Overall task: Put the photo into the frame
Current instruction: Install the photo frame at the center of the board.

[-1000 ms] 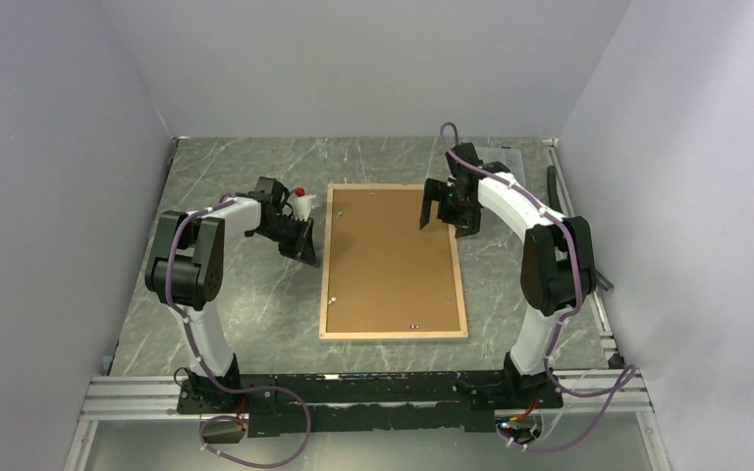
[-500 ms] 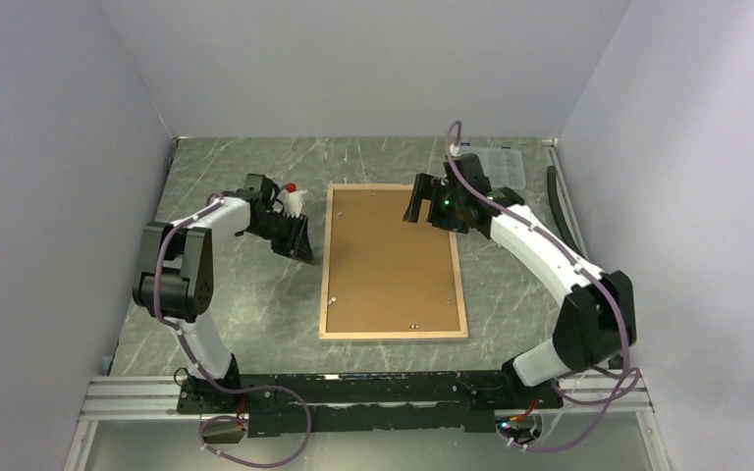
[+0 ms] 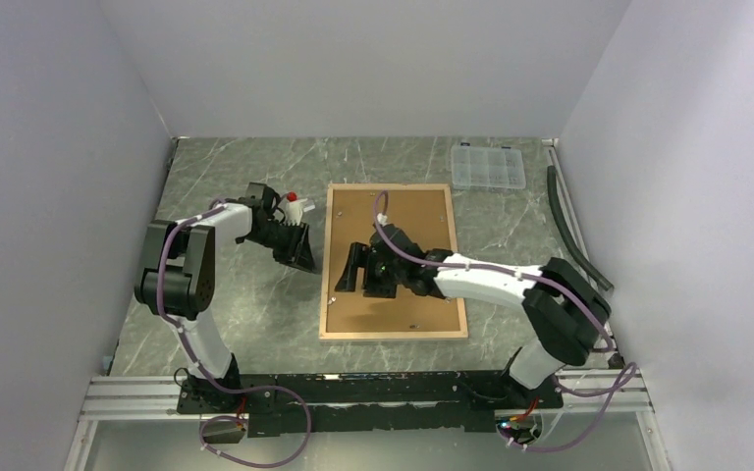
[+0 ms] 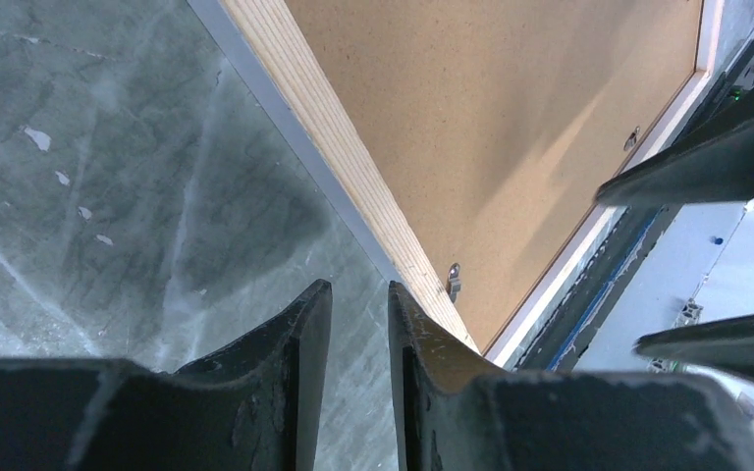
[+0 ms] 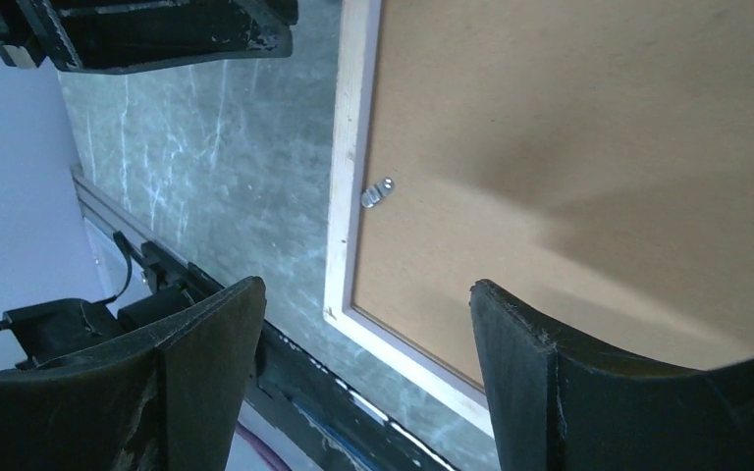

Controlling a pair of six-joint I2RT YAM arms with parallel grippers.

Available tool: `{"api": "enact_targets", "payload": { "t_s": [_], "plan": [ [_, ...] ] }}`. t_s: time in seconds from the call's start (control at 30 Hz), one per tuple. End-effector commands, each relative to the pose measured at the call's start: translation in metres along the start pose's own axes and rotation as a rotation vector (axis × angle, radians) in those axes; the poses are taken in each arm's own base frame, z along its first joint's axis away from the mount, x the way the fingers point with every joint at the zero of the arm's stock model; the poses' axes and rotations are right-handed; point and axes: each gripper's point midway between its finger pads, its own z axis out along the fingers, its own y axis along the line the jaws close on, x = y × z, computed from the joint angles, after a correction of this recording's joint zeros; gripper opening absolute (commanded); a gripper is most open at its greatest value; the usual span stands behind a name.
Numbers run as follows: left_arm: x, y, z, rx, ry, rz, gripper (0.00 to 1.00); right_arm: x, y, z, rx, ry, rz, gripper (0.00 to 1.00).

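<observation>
— Top external view, biggest first: what lies on the grey marbled table?

— The frame, flat in the middle with its light wood back up and its long sides running near to far. The brown backing panel fills it.

— Where are the grippers relative to it?

— The right gripper reaches in from the right, over the left half of the panel and toward the left rail. Its wrist camera shows the right gripper spread wide, with nothing between the fingers. Below that gap lie the panel, the frame's left rail and its near-left corner.

— And the left one?

— The left gripper is low over the table, just left of the frame's left rail. In its own camera the left gripper is nearly closed. Only a narrow slit is left, and it grips nothing. The right-hand finger sits at the rail's outer edge; I cannot tell whether it touches.

— Smaller things?

— A clear compartment box sits at the far right, close by the frame's corner. A white piece with a red top is part of the left arm. A small metal turn clip sits on the panel, just inside the left rail.
</observation>
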Motion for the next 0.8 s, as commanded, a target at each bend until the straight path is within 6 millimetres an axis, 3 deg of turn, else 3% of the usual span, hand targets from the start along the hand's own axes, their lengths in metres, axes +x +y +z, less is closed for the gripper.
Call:
{"api": "enact_targets", "payload": {
  "t_s": [0.0,0.2,0.77],
  "plan": [
    [-0.007,-0.006,0.005,0.054,-0.017,-0.002,0.33,-0.006,0.044,0.023,-0.123,-0.062,0.064,0.79],
    [-0.009,-0.007,0.011,0.081,-0.017,-0.008,0.33,0.020,0.054,0.051,-0.141,0.012,0.083,0.75],
    [-0.004,-0.004,0.022,0.074,0.009,-0.003,0.28,0.034,0.046,0.069,-0.143,0.059,0.136,0.68]
  ]
}}
